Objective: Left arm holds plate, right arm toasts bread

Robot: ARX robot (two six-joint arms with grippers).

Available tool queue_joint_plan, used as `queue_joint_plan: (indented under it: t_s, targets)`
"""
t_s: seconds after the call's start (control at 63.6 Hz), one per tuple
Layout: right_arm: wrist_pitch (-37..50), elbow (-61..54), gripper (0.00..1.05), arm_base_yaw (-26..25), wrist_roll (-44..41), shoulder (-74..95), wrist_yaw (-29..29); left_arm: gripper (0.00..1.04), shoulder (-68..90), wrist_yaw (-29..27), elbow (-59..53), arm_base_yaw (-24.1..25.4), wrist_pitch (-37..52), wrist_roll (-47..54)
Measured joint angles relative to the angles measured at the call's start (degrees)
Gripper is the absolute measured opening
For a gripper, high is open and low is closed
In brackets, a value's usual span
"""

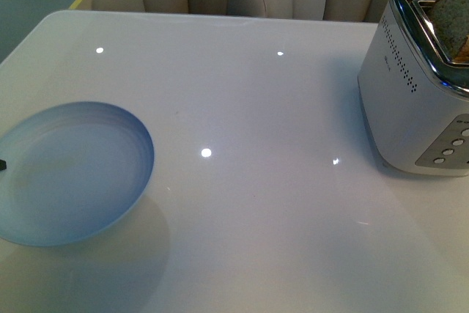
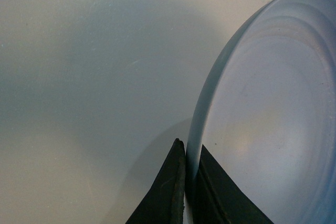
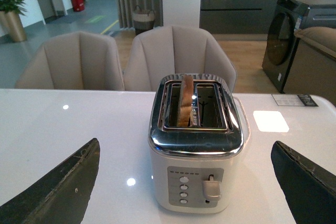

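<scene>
Left hand clamped on plate rim, bread standing in toaster

Left hand [image 2: 190, 187] is closed on the rim of the pale blue plate [image 2: 273, 119], one dark finger on the outside of the rim and the other on the inside. In the front view only a small black tip of it shows at the plate's far-left edge. The plate [image 1: 73, 174] sits at the near left of the white worktop [image 1: 242, 108] and is empty, with a broad shadow beneath its near and right sides.

The right hand [image 3: 184, 148] has its two black fingers [image 3: 52, 192] spread wide apart and holds nothing. It faces the button side of the toaster [image 3: 194, 166].

The toaster [image 1: 410, 100], white with a chrome top, stands at the far right of the worktop, well apart from the plate. The bread [image 3: 185, 100] stands upright in one of its two slots, its rounded top [image 1: 451, 9] rising above the chrome. The other slot is empty. Beige chairs [image 3: 178, 56] stand behind the worktop.
</scene>
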Motion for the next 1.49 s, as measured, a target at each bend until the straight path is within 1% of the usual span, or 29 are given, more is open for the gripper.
queue_joint_plan:
  t_s: [0.252, 0.519, 0.959, 1.494]
  targets:
    - [0.0, 0.0, 0.96, 0.0, 0.0, 0.0, 0.0, 0.03, 5.7, 0.1, 3.3, -0.1, 3.2, 0.7]
    - [0.0, 0.0, 0.96, 0.0, 0.0, 0.0, 0.0, 0.03, 11.3, -1.2, 7.5, -0.9, 4.0, 1.0]
    - [0.0, 0.0, 0.96, 0.0, 0.0, 0.0, 0.0, 0.03, 17.0, -0.9, 12.5, -3.0, 4.8, -0.2]
    - [0.0, 0.0, 0.96, 0.0, 0.0, 0.0, 0.0, 0.03, 20.3, -0.5, 14.0, -3.6, 5.8, -1.8]
